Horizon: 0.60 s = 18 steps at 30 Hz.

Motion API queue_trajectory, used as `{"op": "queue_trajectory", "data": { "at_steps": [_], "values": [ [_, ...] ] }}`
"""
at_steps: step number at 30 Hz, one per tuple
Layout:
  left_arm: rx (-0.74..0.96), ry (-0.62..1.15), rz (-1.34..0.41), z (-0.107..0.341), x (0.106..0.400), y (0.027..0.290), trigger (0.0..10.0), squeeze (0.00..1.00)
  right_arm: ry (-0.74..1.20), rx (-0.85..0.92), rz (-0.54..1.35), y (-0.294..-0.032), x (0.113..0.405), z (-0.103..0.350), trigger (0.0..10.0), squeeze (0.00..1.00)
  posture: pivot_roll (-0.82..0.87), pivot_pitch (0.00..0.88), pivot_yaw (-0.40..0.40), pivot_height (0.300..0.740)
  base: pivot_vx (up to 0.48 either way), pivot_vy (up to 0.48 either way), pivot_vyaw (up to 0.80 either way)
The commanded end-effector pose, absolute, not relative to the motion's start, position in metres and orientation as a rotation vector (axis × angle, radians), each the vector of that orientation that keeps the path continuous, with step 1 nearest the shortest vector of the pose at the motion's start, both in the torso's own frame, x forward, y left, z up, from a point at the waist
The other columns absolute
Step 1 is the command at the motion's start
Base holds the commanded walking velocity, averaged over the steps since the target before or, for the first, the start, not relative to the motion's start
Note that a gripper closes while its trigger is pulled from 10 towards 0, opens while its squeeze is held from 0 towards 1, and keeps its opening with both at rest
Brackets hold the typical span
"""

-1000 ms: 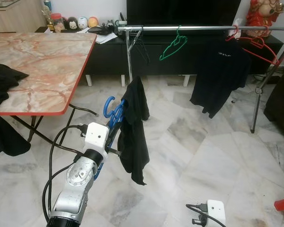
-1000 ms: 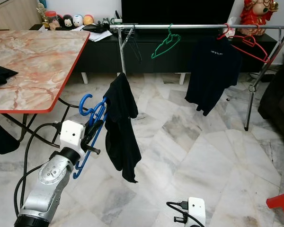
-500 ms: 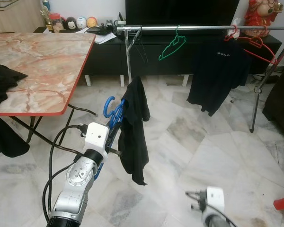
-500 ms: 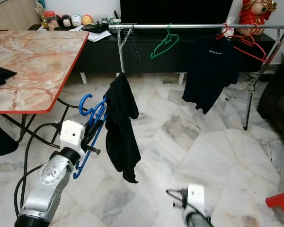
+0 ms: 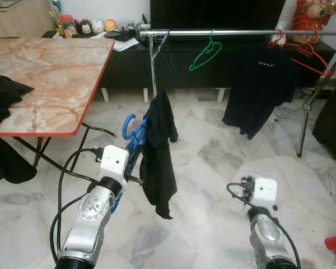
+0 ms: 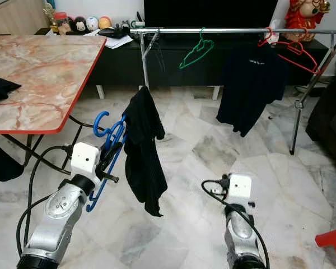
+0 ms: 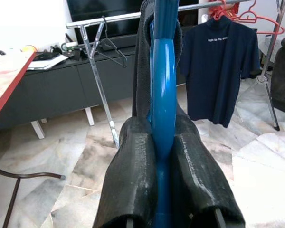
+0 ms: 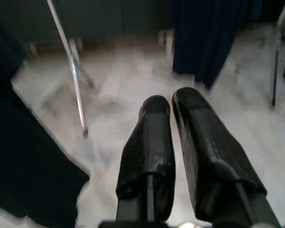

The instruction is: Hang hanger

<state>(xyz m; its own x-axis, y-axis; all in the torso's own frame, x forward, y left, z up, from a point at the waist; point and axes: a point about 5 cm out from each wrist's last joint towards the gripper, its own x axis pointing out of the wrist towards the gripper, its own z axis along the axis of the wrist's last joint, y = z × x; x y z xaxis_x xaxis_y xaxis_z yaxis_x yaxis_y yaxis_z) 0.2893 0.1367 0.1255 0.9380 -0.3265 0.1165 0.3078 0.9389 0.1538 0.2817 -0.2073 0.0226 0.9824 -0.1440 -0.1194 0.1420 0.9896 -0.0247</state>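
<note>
My left gripper [image 7: 162, 142] is closed on the blue hanger [image 7: 162, 109] carrying a black shirt [image 5: 158, 157]; my right gripper [image 8: 173, 118] is closed, empty, facing the rack [image 5: 235, 33].

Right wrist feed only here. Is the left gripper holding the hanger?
Observer: Yes, the left gripper is shut on the blue hanger, out ahead of the robot.
Operator: Anything on it?
Observer: A black garment is draped over it.
Operator: Room on the rail?
Observer: The rail has a bare stretch between the green hanger and the shirt.
</note>
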Motion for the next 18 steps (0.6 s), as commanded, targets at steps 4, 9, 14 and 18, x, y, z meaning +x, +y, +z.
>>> {"op": "queue_trajectory", "data": {
  "at_steps": [4,9,14,18],
  "values": [
    [0.142,-0.226,-0.328,0.141,0.292,0.133,10.0,0.00,0.056,-0.057,-0.113,-0.201,0.269,0.024,10.0,1.00,0.02,0.000,-0.026,0.740,0.000,0.000,0.00],
    [0.139,-0.225,-0.334,0.141,0.293,0.132,10.0,0.00,0.008,-0.063,-0.100,-0.198,0.262,0.029,10.0,1.00,0.02,0.000,-0.025,0.740,0.000,0.000,0.00],
    [0.138,-0.227,-0.335,0.141,0.293,0.131,10.0,0.00,-0.035,-0.078,-0.069,-0.193,0.267,0.039,10.0,1.00,0.02,0.000,-0.028,0.740,0.000,0.000,0.00],
    [0.137,-0.228,-0.333,0.141,0.293,0.131,10.0,0.00,-0.061,-0.090,-0.044,-0.189,0.271,0.045,10.0,1.00,0.02,0.000,-0.031,0.740,0.000,0.000,0.00]
  ]
}}
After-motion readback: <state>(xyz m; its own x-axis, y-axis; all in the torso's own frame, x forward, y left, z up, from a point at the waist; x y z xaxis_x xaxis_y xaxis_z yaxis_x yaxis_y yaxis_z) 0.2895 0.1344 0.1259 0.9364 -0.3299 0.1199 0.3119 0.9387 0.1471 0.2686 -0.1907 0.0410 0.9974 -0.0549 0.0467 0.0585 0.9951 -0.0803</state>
